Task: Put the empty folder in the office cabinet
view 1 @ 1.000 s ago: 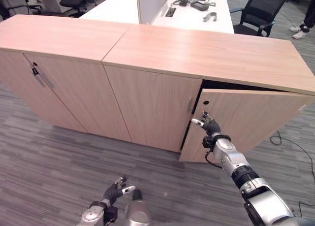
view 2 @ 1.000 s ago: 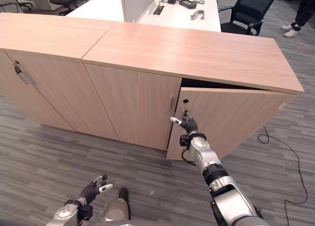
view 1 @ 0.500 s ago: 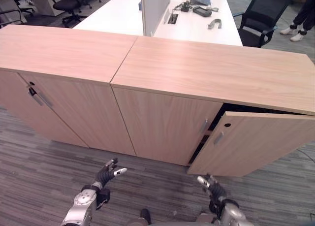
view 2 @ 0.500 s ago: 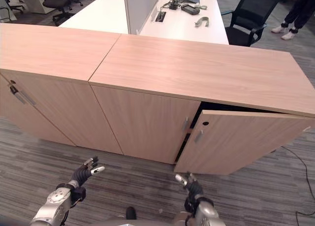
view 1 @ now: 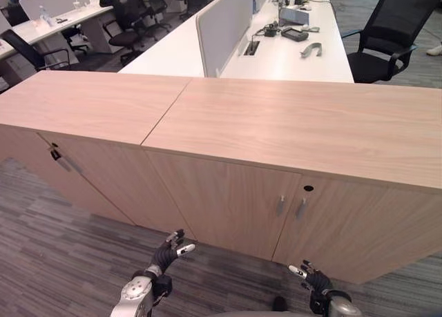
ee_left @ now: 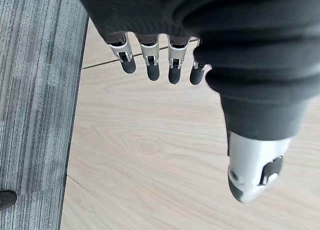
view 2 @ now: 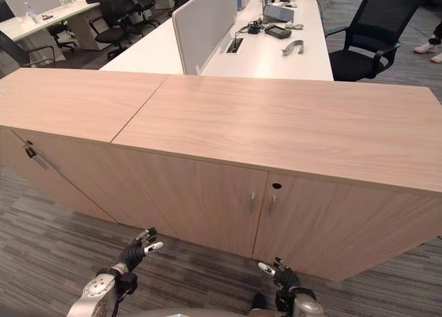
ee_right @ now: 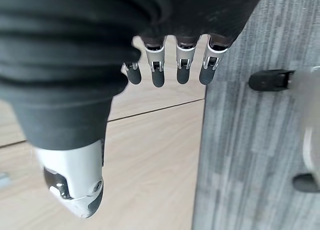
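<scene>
**Mia:** Where is the folder?

**Sam:** I can't see one. The long light-brown wooden office cabinet [view 1: 290, 130] has its doors shut, so if the folder is in there, it is hidden. I think the job is nearly done, or done.

**Mia:** What are the hands doing?

**Sam:** The left hand [view 1: 168, 251] hangs low over the grey striped carpet floor [view 1: 48, 241], in front of the cabinet. Its fingers [ee_left: 150, 64] are straight and spread a little. It holds nothing. The right hand [view 2: 284, 277] is low too, near the right door [view 1: 359, 227]. Its fingers [ee_right: 170, 69] are loose and straight, and empty.

**Mia:** Why so low?

**Sam:** I guess they are kept clear of the doors, with nothing left to carry.

**Mia:** How many small metal handles?

**Sam:** Two, side by side in the middle [view 1: 291, 207]. Two more are far on the left [view 1: 61, 159]. That makes four. There are also two small dark round keyholes [view 1: 308, 188].

**Mia:** And behind?

**Sam:** One long white desk [view 1: 290, 54] and one black mesh office chair [view 1: 387, 34] close by. More chairs stand farther away.
</scene>
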{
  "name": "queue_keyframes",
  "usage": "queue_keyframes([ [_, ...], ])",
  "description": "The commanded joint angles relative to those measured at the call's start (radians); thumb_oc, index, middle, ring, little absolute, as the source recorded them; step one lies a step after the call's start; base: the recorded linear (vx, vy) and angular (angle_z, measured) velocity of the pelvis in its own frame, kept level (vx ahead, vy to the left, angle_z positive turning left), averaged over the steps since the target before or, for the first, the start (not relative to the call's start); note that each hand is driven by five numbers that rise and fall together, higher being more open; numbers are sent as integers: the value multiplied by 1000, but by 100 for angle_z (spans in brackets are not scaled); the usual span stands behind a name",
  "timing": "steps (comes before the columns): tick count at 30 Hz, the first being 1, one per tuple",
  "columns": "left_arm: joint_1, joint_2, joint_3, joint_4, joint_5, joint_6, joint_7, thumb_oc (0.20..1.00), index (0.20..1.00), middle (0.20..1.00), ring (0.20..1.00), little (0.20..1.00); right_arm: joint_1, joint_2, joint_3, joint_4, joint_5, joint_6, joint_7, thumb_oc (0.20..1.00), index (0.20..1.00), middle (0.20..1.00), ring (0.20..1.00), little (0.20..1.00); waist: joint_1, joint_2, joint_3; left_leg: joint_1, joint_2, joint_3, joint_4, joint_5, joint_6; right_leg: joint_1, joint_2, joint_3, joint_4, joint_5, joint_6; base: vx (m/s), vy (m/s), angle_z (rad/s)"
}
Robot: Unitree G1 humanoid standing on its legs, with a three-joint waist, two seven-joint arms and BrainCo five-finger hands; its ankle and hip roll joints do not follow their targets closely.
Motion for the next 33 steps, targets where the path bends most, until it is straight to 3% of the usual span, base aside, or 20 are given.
queue_keyframes([
  [1,-24,53,2,-1,6,-41,-11,1000,1000,1000,1000,1000,-40,24,11,-11,-35,-34,16,1000,1000,1000,1000,1000,-15,-57,29,-44,-31,-20,4,22,-6,139,-100,-33,18,-130,105,10,-40,0],
  [17,-12,45,0,7,25,-33,3,1000,1000,1000,1000,1000,-74,22,-56,158,-18,-42,-31,1000,1000,1000,1000,1000,-25,-45,30,-34,-15,-9,4,19,-13,141,-89,-29,17,-137,99,3,-10,0],
  [33,-87,61,-75,25,90,-33,18,1000,1000,1000,1000,1000,-167,35,-87,165,41,-29,-62,1000,1000,1000,1000,1000,-52,-81,52,-36,-54,77,4,-22,27,39,-155,16,65,-55,157,-22,78,-17],
])
